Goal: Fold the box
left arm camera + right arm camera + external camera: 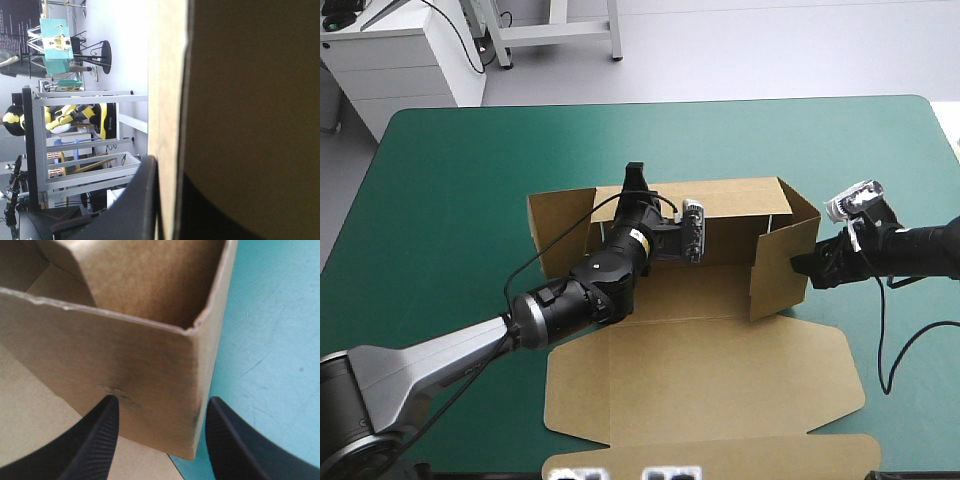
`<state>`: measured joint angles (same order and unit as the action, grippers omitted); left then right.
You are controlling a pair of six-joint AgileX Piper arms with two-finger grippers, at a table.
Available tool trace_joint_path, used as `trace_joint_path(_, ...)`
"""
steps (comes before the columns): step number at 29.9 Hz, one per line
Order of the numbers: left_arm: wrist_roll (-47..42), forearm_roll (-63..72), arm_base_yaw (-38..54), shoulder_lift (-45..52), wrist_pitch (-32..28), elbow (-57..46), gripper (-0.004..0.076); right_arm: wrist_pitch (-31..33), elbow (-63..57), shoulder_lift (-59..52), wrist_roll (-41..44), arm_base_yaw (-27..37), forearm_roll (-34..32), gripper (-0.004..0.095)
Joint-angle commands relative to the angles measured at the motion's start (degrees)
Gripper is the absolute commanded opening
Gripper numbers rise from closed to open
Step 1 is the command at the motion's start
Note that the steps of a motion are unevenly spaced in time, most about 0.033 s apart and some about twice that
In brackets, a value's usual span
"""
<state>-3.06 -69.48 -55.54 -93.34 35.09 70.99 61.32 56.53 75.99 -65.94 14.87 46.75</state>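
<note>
Lid of the brown box (720, 370) lies flat on the near side, the box sitting mid-way across the desk (440, 200) with its walls raised behind. At its right wall the right end effector (798, 265) stands spread, one black finger at the outer face. At its far wall the left end effector (636, 175) pinches the board's top edge.

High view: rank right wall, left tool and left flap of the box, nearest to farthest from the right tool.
1. Right wall, at the right tool.
2. Left tool, on the back wall.
3. Left flap, box's left end.
</note>
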Motion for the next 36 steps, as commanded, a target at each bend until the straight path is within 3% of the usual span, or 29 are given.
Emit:
trace_joint_path(1,-4.8,-5.2,-0.6,1.9,-0.6,1.3,-0.0008,-0.3,1.2,-1.5,-1.7,-0.1,4.9,0.0504)
trace_joint_path(9,-6.2,-5.2,-0.6,1.9,-1.5,1.3,-0.0008,-2.7,1.2,0.4,-5.3,-4.2,6.5,0.0505)
trace_joint_path(14,-6.0,-5.2,-0.6,1.9,-1.5,1.3,-0.0008,-9.5,1.2,2.1,-3.0,-8.8,6.4,0.0505)
trace_joint_path(24,0.1,-2.4,-0.6,1.9,-3.1,1.3,-0.0008,-16.3,1.2,3.5,-0.1,-9.4,9.3,0.0504)
trace_joint_path(32,1.7,-1.5,-0.6,1.9,-3.1,1.3,-0.0008,-15.4,1.2,8.1,-3.9,-9.4,16.9,0.0505)
trace_joint_path(36,1.7,-1.5,-0.6,1.9,-3.2,1.3,-0.0008,-10.6,1.2,9.8,-14.3,-9.4,20.2,0.0505)
